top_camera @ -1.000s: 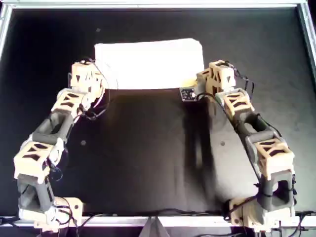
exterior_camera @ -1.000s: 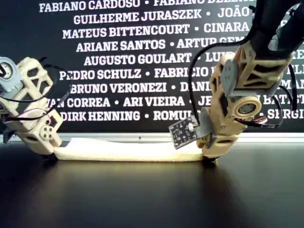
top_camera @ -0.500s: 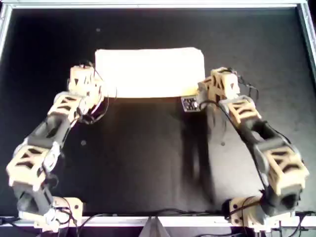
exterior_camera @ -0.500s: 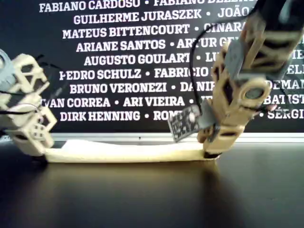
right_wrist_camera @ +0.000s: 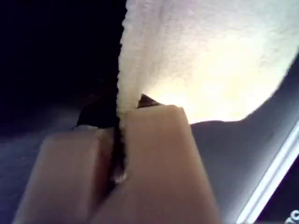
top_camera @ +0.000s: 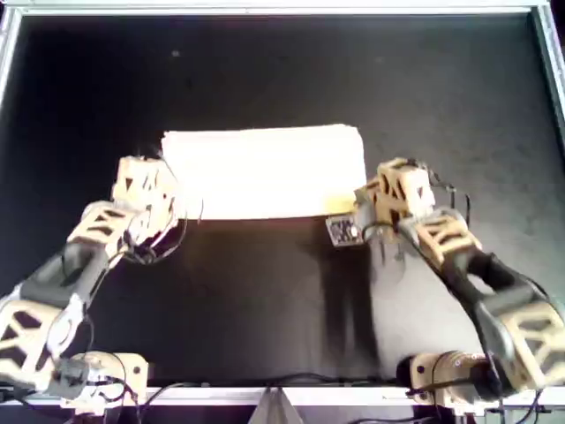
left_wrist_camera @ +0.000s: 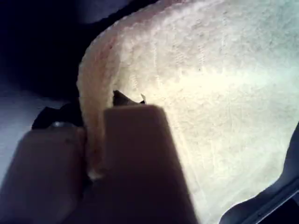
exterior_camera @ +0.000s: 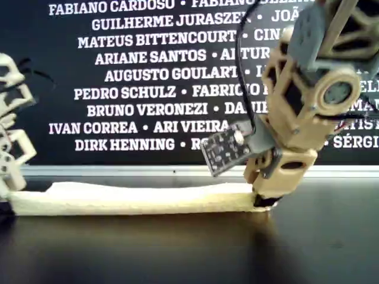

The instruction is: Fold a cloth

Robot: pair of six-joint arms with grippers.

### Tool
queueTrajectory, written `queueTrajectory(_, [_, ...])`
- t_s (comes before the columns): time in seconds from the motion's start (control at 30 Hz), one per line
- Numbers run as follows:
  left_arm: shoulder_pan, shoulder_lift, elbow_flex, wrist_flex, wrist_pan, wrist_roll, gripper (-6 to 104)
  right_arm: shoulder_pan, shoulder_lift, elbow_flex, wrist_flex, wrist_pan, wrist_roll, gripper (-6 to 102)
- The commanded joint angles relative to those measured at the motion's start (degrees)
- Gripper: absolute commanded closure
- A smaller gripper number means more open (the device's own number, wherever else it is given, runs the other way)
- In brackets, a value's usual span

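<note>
The pale yellow cloth (top_camera: pixel 265 172) lies as a flat, doubled rectangle on the black table and shows as a low strip in the exterior view (exterior_camera: pixel 130 198). One arm's gripper (top_camera: pixel 157 205) is at its near corner on the overhead view's left. The other arm's gripper (top_camera: pixel 369 201) is at its near corner on that view's right, also seen in the exterior view (exterior_camera: pixel 263 200). My first gripper (left_wrist_camera: pixel 93 121) is shut on the cloth's (left_wrist_camera: pixel 224 93) edge. My second gripper (right_wrist_camera: pixel 119 121) is shut on the cloth's (right_wrist_camera: pixel 210 46) edge. The wrist views do not show which arm is which.
The black table surface (top_camera: pixel 265 300) is bounded by a metal frame (top_camera: pixel 265 9). A small circuit board (top_camera: pixel 340 231) hangs from the arm on the overhead view's right. A black banner with white names (exterior_camera: pixel 148 77) stands behind the table.
Both arms have drawn back toward their bases with the cloth's near corners held. The cloth has slid toward the table's near side and nearer the exterior camera.
</note>
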Motion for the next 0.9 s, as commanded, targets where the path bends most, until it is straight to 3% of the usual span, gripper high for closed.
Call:
queueTrajectory(0.0, [-2.5,6.6,2.1,-0.6,-0.4,-0.2,98,0.0,9.1,3.5,-2.5,0.9,-0.44,97])
queueTrajectory(0.17, [-7.9,9.1,6.1,-0.6,-0.5,-0.3,98,-0.1,14.5,11.3,-2.5,1.3,-0.62,97])
queueTrajectory(0.27, [-9.3,9.1,6.9,-0.6,-0.5,-0.3,98,-0.1,16.9,14.9,-2.5,1.1,-0.62,97])
queueTrajectory(0.63, [-8.7,9.1,6.9,-0.6,-1.5,0.4,98,-0.1,19.1,20.9,-2.5,1.1,-0.62,97])
queueTrajectory(0.87, [-9.1,9.1,7.1,-0.6,-0.6,0.5,96,-1.1,19.2,20.5,-2.5,1.4,-0.62,96])
